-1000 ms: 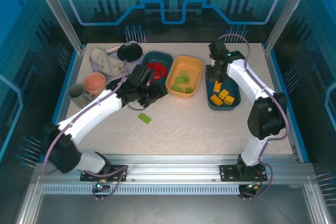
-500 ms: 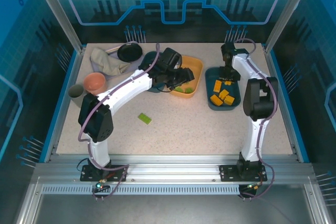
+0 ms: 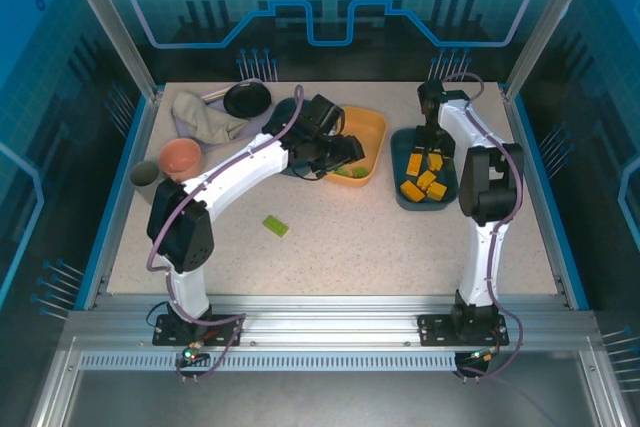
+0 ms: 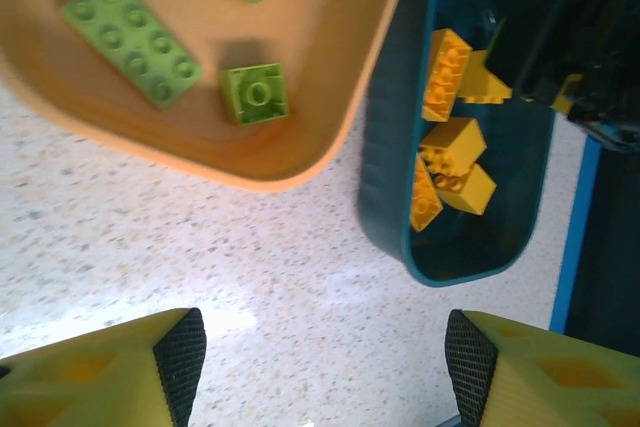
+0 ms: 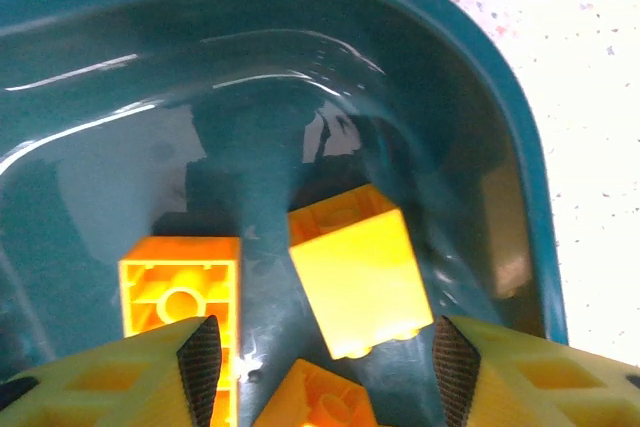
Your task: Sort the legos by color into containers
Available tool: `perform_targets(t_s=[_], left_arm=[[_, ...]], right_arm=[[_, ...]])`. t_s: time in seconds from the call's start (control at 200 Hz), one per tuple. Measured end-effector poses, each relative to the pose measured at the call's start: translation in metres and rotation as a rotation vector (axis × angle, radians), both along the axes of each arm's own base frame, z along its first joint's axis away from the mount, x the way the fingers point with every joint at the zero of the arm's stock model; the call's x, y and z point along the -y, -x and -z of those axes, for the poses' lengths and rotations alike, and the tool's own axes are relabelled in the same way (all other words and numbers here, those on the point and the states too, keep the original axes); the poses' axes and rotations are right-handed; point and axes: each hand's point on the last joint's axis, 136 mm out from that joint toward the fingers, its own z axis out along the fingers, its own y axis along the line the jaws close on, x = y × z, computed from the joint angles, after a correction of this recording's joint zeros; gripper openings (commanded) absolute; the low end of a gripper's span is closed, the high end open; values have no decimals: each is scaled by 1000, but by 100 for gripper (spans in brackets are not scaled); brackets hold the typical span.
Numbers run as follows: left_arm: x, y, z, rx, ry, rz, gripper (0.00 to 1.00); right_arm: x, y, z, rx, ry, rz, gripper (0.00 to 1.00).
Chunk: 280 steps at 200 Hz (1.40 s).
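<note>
Currently I read the bench (image 3: 400,237) carrying a yellow-orange tub (image 3: 372,127) of green legos (image 4: 130,39), and just beside it a teal tub (image 3: 400,197) of orange-yellow legos (image 5: 360,282). Left end effector (image 3: 345,152) hovers at the yellow-orange tub's edge, fingers apart, empty. Right end effector (image 5: 320,367) hangs over the teal tub, fingers apart, clamping nothing. One green lego (image 3: 275,226) lies loose on the bench.

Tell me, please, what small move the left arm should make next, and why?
Probably swing the left tool toward the near edge, over the lone light green brick on the table. Its jaws stand open and empty above the yellow-orange tub, where other green bricks lie, and that brick is the one lego seen outside a tub.
</note>
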Motion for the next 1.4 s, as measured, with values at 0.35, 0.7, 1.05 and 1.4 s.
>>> perform_targets(t_s=[0.35, 0.7, 1.05, 1.4], left_arm=[[-111, 55, -18, -47, -93, -254, 69], [-238, 171, -23, -31, -174, -587, 69], [-277, 223, -14, -70, -229, -677, 69], [-285, 235, -14, -73, -249, -682, 69]], right_arm=[[-138, 32, -130, 380, -150, -432, 70], [-375, 183, -52, 186, -316, -1173, 80], [-421, 192, 28, 21, -157, -1237, 82], [-425, 176, 52, -56, -52, -1188, 64]])
